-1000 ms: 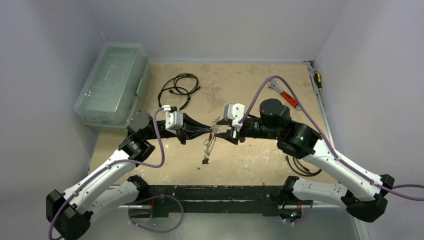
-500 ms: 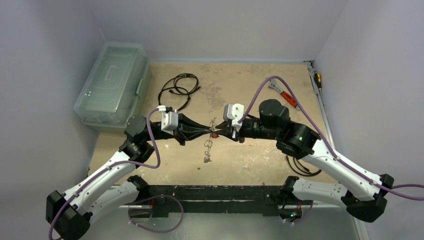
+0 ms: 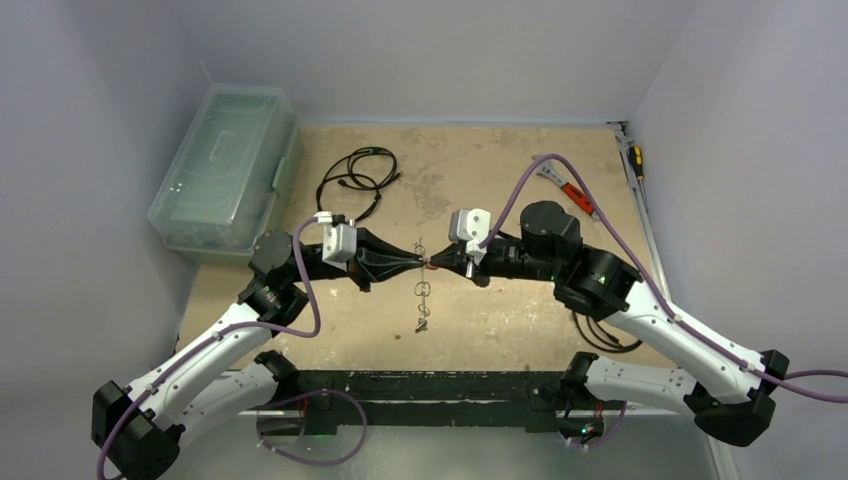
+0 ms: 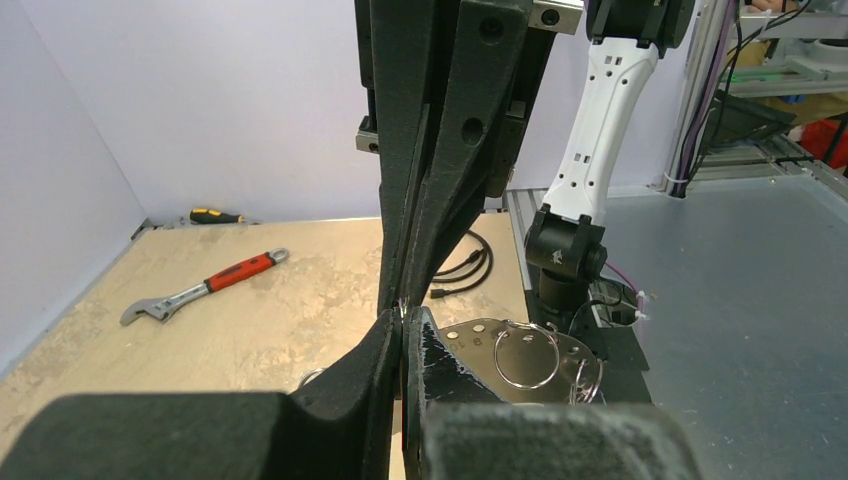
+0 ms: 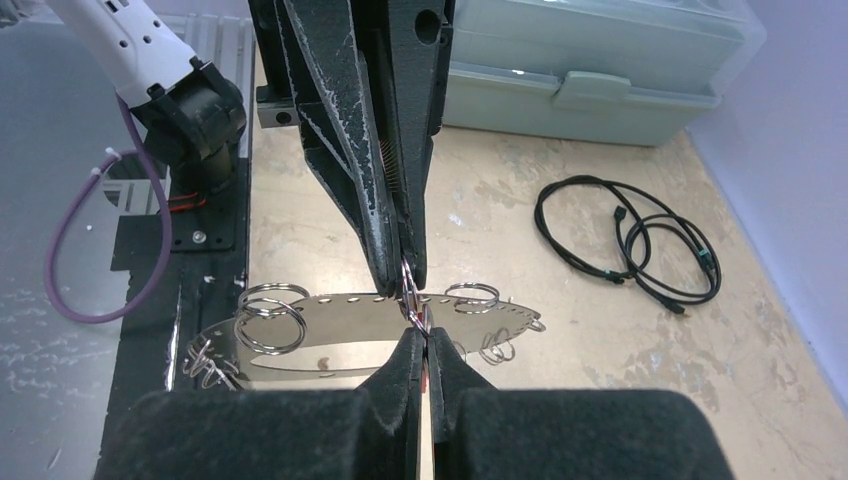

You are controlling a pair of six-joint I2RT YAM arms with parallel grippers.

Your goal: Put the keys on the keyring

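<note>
Black jaws meet tip to tip above the middle of the table [image 3: 480, 320]. Those of the left gripper [image 3: 418, 262] are pressed together on the thin wire of the keyring [image 3: 423, 295]. Those of the right gripper [image 3: 437, 264] pinch the same wire just beside them, a sliver of red showing between them. The rest of the keyring dangles below. Beyond lie a coiled black cable [image 3: 355, 180], a red-handled wrench [image 3: 568, 190] and a clear plastic box [image 3: 225, 170].
</note>
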